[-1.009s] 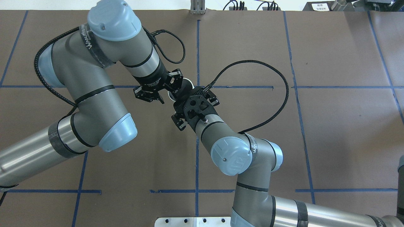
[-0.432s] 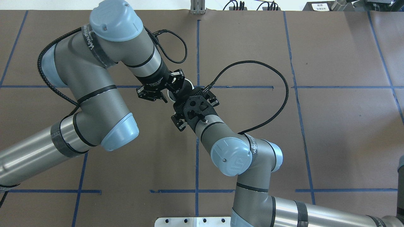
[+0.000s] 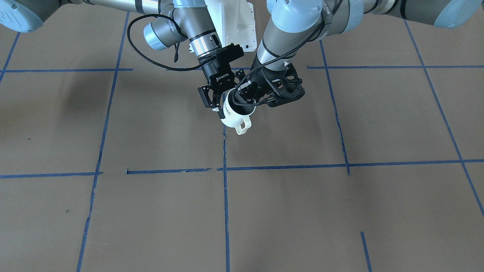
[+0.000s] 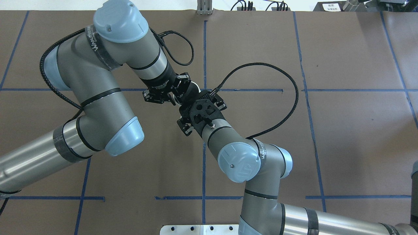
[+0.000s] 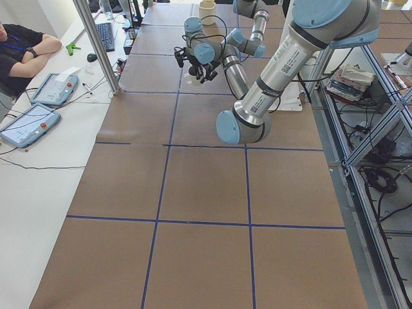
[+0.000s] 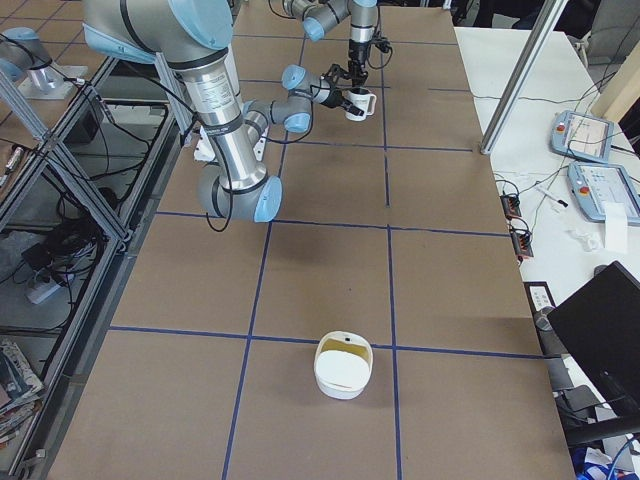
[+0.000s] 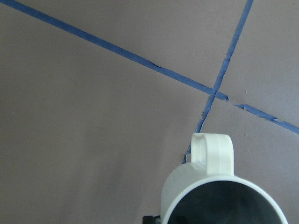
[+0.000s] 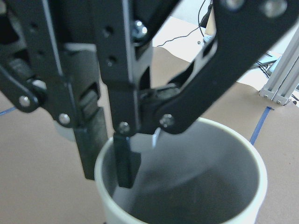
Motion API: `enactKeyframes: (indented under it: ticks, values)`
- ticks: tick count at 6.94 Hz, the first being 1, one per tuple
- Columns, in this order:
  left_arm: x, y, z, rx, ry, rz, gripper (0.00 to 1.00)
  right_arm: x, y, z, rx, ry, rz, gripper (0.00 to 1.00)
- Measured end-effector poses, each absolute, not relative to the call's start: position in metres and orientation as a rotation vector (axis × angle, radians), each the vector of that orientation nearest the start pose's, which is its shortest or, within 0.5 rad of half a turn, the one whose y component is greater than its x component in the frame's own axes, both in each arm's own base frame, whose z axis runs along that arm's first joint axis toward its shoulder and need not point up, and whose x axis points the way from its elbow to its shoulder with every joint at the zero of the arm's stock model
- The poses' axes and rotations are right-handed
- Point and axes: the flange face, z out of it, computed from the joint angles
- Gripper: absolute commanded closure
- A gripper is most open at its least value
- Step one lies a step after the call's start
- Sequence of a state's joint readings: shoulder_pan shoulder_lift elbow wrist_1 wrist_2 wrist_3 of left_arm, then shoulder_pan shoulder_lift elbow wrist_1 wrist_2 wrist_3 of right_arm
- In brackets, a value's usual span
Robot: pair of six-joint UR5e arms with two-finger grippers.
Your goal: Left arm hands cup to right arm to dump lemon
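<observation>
Brown paper crossed with blue tape [image 3: 225,211] covers the table [image 3: 151,219]. At upper centre of the front-facing view, the left gripper [image 3: 245,99] is closing on the cup's rim, one finger [image 8: 126,163] inside, one outside; the handle [image 3: 243,127] points at the bottom edge. Just left, the right gripper [image 3: 221,102] stands spread wide beside the "HOME" lettering. The left arm [image 3: 276,41] enters from upper right, the right arm [image 3: 193,22] from upper left.
</observation>
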State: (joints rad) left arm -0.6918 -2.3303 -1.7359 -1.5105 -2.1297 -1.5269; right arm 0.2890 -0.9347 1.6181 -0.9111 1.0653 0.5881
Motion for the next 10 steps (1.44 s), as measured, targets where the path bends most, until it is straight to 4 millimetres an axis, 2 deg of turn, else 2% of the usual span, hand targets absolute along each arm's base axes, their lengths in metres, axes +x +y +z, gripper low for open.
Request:
enactKeyframes:
  ticks: [4, 8, 10]
  values:
    - [0.455, -0.483, 0.137, -0.187, 0.974, -0.354, 1.0, -0.594, -0.348, 0.183, 1.137, -0.777, -0.233, 0.01]
    - [0.457, -0.494, 0.149, -0.192, 0.951, -0.37, 1.0, -0.594, -0.347, 0.182, 1.14, -0.778, -0.23, 0.01]
    - [0.433, -0.518, 0.153, -0.178, 0.948, -0.402, 1.0, -0.594, -0.346, 0.181, 1.14, -0.779, -0.23, 0.01]
